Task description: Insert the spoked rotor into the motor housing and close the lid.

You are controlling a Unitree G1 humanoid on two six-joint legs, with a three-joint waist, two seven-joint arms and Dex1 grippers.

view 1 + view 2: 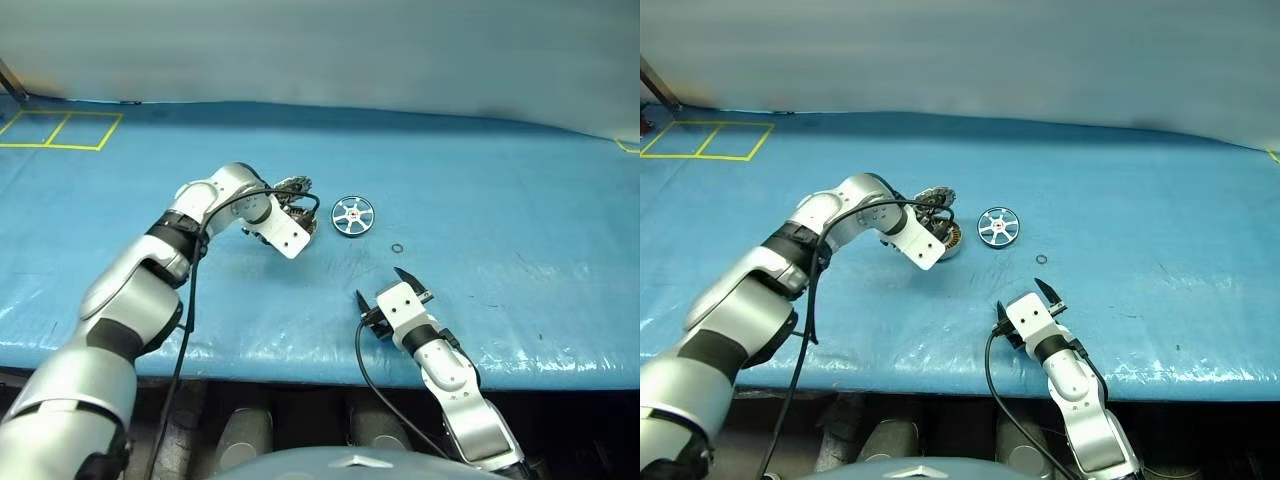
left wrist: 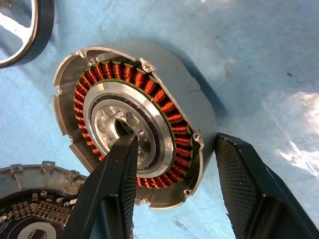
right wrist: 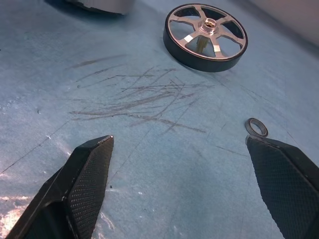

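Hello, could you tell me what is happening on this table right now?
The left gripper is straddling the rim of the motor housing, one finger inside and one outside. Its lid lies open beside it. The spoked rotor sits apart on the blue table, not yet inserted. The right gripper waits open near a small ring.

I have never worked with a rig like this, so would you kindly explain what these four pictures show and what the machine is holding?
This is a humanoid robot with two arms, each ending in a two-fingered black gripper. The two wide pictures come from the cameras in its head, looking down on a blue table. The two close-ups come from cameras on its wrists.

On the table lie the motor housing, a round cup ringed with copper windings, with its lid open beside it, the spoked rotor, and a small ring.

The left gripper straddles the housing's rim, one finger inside and one outside, jaws not closed. The right gripper is open and holds nothing.
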